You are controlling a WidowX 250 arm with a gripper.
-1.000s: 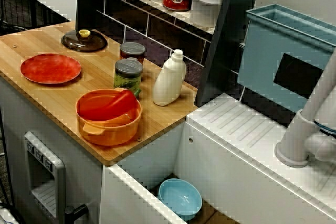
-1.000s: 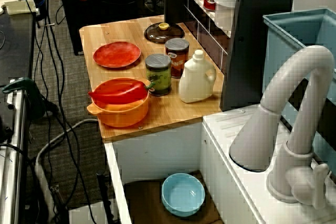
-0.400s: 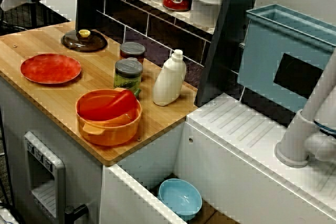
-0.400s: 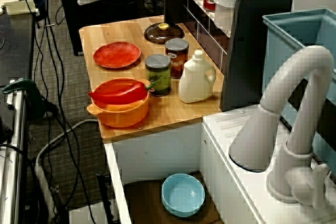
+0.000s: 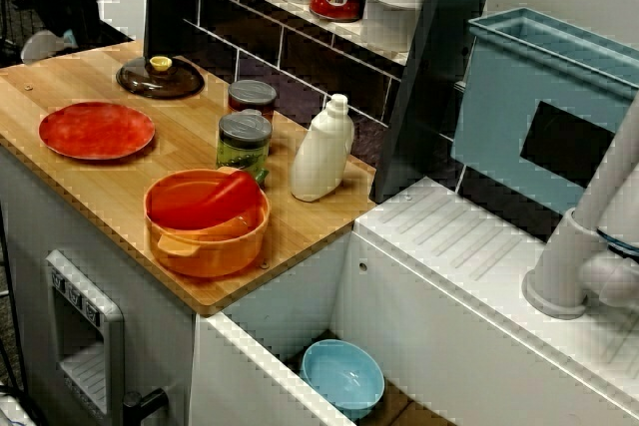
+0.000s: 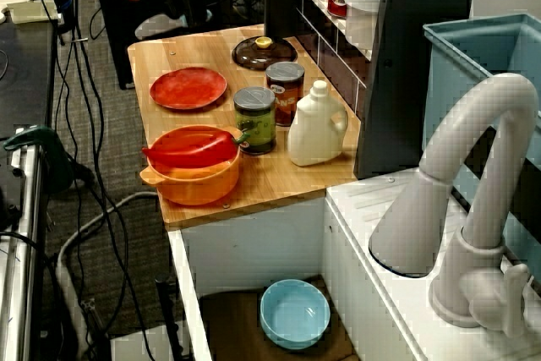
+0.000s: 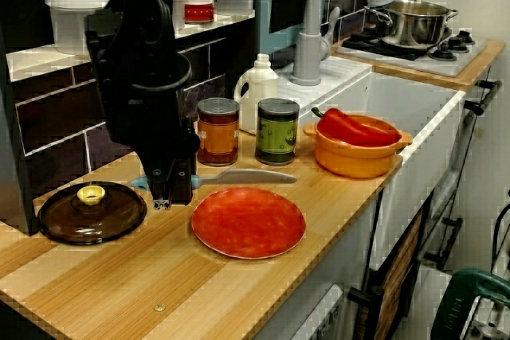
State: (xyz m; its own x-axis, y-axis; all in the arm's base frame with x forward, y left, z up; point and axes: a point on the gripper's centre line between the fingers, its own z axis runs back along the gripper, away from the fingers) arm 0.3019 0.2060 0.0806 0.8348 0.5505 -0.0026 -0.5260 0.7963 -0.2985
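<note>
Your black gripper [image 7: 171, 195] has dropped in the last second, bringing the flat grey plastic spatula [image 7: 243, 177] down near the left end of the wooden counter [image 7: 335, 212]. Its fingers are clamped on the spatula's handle, just right of the round brown glass lid [image 7: 92, 214]. The blade points right, beyond the round red plate [image 7: 249, 223].
</note>
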